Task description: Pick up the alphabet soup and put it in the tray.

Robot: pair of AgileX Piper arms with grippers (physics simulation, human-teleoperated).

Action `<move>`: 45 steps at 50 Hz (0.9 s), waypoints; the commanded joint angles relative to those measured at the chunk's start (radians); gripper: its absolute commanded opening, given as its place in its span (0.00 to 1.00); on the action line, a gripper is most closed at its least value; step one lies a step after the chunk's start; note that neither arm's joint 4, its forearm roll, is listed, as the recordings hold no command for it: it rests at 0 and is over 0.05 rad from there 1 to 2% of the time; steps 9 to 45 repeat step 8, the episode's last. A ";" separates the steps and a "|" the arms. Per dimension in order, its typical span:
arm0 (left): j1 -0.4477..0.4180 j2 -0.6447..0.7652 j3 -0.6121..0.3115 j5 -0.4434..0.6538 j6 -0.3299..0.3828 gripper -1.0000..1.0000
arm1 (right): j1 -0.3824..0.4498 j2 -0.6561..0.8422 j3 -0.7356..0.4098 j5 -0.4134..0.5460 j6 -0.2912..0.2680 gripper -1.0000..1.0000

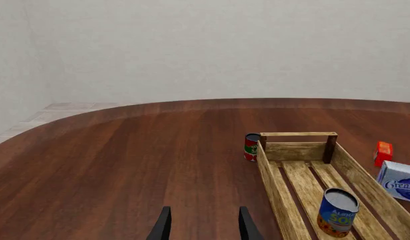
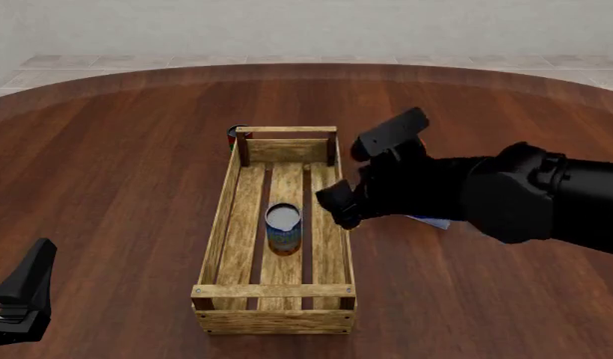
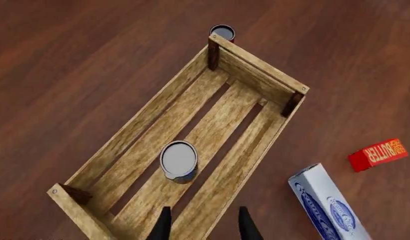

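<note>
Left wrist view first: alphabet soup standing upright inside the tray, well off to the side of the left pincer, fingers apart with only bare worktop between them. Also a dark can with red label right outside the tray's far corner, plus a small red box and a blue-and-white box on the tray's other side. Front view: soup sitting mid-tray on the centre slat, right pincer hanging above the tray's right wall, just beside the can, not touching; left pincer way off at the near left corner. Right wrist view: looking straight down, silvery can top just ahead of the spread, empty fingertips, clear gap in between.
</note>
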 commanded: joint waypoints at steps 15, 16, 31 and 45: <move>-0.001 -0.004 0.000 0.004 0.000 1.00 | -0.075 -0.188 0.159 -0.047 0.032 1.00; -0.001 -0.004 0.000 0.004 0.000 1.00 | -0.075 -0.188 0.159 -0.047 0.032 1.00; -0.001 -0.004 0.000 0.004 0.000 1.00 | -0.075 -0.188 0.159 -0.047 0.032 1.00; -0.001 -0.004 0.000 0.004 0.000 1.00 | -0.075 -0.188 0.159 -0.047 0.032 1.00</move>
